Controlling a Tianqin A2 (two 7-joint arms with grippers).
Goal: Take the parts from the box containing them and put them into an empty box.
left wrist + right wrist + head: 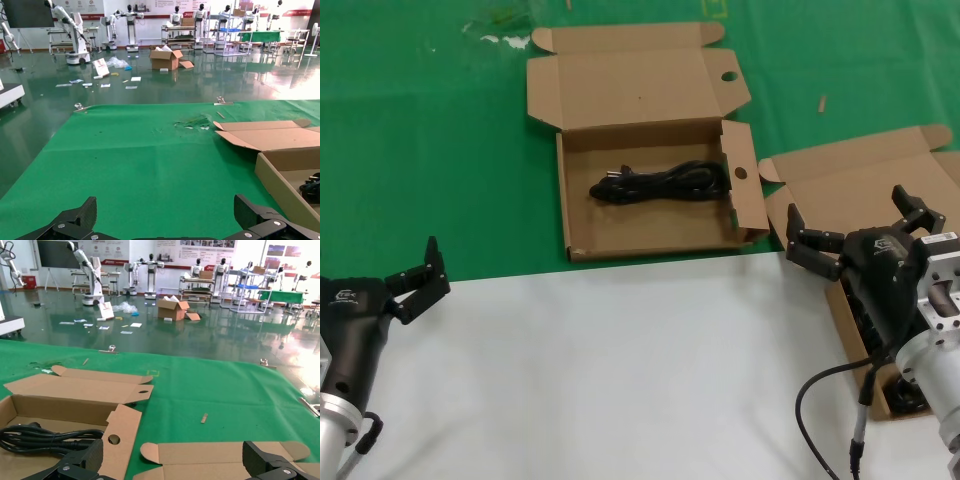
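Note:
The wide box with round-holed lid and flap (640, 228) lies open on the green mat, with one black coiled cable (660, 183) inside. The other box, without holes (865, 180), lies open at the right, mostly hidden by my right arm; dark cables (908, 398) show in it beside the wrist. My right gripper (860, 232) is open and empty above that box. In the right wrist view it (172, 465) hovers over the plain lid (215, 455), with the holed flap (120, 432) and cable (45, 437) beside. My left gripper (418, 278) is open and empty at the near left.
White sheet (600, 380) covers the near table, green mat (420, 130) the far part. The left wrist view shows the gripper (165, 222) over green mat, the holed box's wall (280, 187) off to one side. Small scraps (505, 38) lie at the far edge.

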